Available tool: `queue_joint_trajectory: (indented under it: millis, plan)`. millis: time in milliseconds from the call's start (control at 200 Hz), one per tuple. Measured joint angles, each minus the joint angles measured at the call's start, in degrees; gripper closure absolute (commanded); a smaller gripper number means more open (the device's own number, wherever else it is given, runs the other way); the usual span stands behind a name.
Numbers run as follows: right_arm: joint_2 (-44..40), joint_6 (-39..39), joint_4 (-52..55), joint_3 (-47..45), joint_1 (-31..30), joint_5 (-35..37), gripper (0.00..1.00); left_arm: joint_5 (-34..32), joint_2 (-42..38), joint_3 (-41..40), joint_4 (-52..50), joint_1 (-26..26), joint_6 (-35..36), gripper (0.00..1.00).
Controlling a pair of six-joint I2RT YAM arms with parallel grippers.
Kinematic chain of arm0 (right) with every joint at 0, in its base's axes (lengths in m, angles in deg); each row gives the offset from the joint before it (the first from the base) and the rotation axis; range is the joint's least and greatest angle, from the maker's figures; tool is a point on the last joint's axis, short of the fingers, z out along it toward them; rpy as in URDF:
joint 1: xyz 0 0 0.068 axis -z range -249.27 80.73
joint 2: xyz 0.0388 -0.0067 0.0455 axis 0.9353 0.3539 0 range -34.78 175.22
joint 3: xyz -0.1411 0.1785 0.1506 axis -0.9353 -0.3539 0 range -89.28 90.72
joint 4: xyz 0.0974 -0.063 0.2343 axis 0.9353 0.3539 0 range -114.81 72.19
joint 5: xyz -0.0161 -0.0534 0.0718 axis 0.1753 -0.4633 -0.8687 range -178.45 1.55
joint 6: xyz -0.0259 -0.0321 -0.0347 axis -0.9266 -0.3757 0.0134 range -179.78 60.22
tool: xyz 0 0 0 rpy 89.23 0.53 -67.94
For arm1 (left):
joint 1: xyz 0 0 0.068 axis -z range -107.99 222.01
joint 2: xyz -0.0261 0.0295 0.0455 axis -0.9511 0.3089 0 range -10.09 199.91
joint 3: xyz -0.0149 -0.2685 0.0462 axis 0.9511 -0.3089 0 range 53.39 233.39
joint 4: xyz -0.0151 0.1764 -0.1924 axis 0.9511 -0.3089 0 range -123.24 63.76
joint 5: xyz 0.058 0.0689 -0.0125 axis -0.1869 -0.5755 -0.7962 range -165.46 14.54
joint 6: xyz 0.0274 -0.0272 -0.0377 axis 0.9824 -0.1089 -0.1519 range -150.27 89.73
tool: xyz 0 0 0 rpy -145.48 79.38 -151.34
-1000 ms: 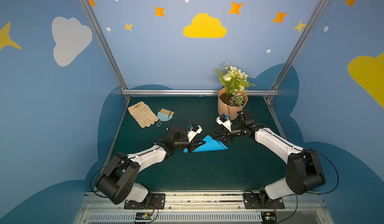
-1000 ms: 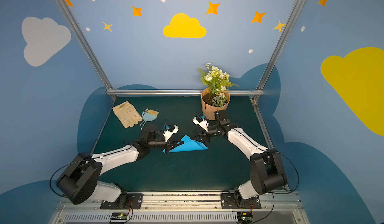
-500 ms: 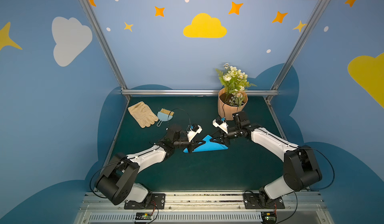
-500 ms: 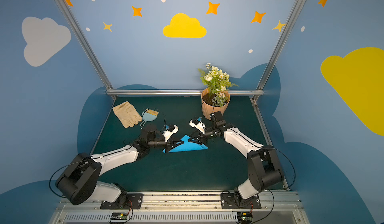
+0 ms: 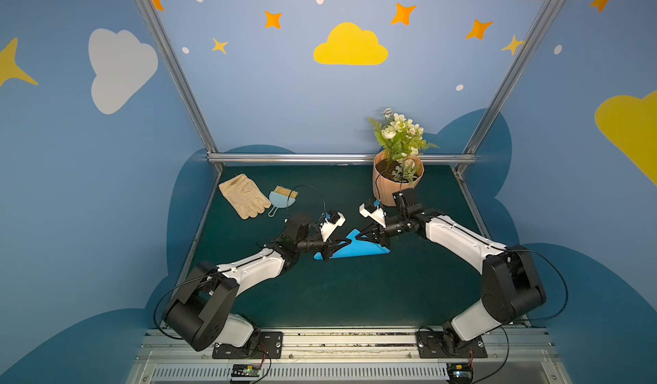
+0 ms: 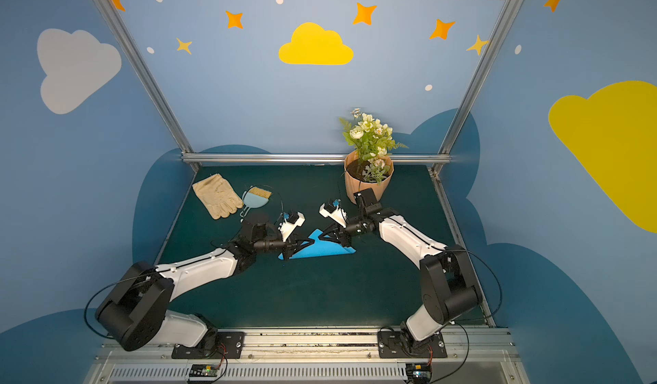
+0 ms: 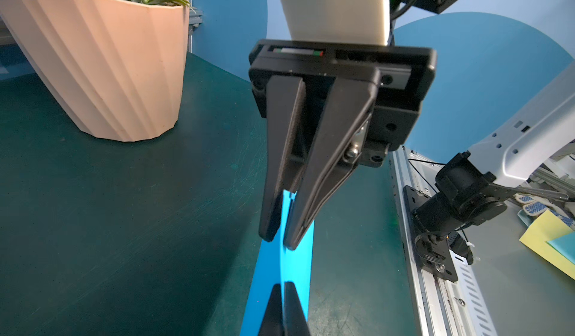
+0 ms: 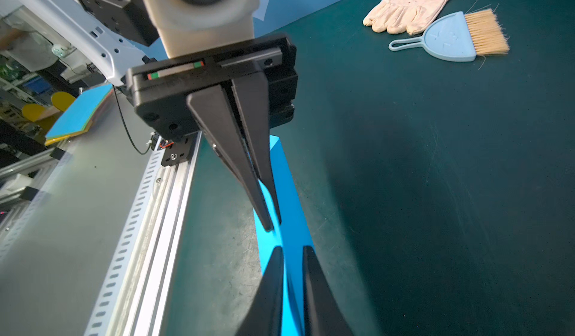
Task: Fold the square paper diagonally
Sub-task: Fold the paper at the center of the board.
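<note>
Square paper (image 5: 359,252), already triangular in outline, is held up just below the centre of both top views over the green mat (image 5: 355,293), spanning the gap between the two grippers. What has changed is on the right side of the frame. A second ago the right gripper (image 5: 363,238) stands half open, already at the upper right edge of the paper; it now sits over the upper right part of the paper with its jaws drawn together. The left wrist view confirms the grip: both black fingers (image 7: 277,163) pinch the blue edge (image 7: 295,266) with little more than the paper's thickness between them. The left gripper (image 5: 336,247) is as before, fully closed on the left end of the paper, and the right wrist view shows its fingertips (image 8: 263,213) meeting on the blue strip (image 8: 289,175). Whether the lower long edge rests on the mat or hangs just above it cannot be told. Judged from this, the diagonal fold is already formed and the paper has passed from a one-handed to a two-handed hold, which suits aligning the corners and setting the crease. A thin paper held at two points may buckle or tear if the arms diverge. Glove (image 5: 243,195) and dustpan (image 5: 282,199), at the upper left of the mat, lie close together.
</note>
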Motion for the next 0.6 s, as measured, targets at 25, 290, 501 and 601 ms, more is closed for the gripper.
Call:
queue_joint_trajectory:
  millis: [25,290,501,601]
  plan:
    - [0.2,-0.1,0.2,0.2,-0.1,0.1,0.96,-0.1,0.0,0.0,0.0,0.0,0.0,0.97]
    - [1.1,-0.6,2.0,1.3,-0.3,1.1,1.00,-1.0,0.6,0.5,-1.0,0.0,-0.7,0.85]
    - [1.0,-3.4,4.9,1.6,0.4,1.7,1.00,2.0,0.3,1.6,-2.5,-2.5,-2.4,0.55]
    - [0.9,-5.4,6.6,1.6,0.5,2.2,1.00,4.9,-1.0,1.6,-4.9,-4.9,-2.5,0.51]
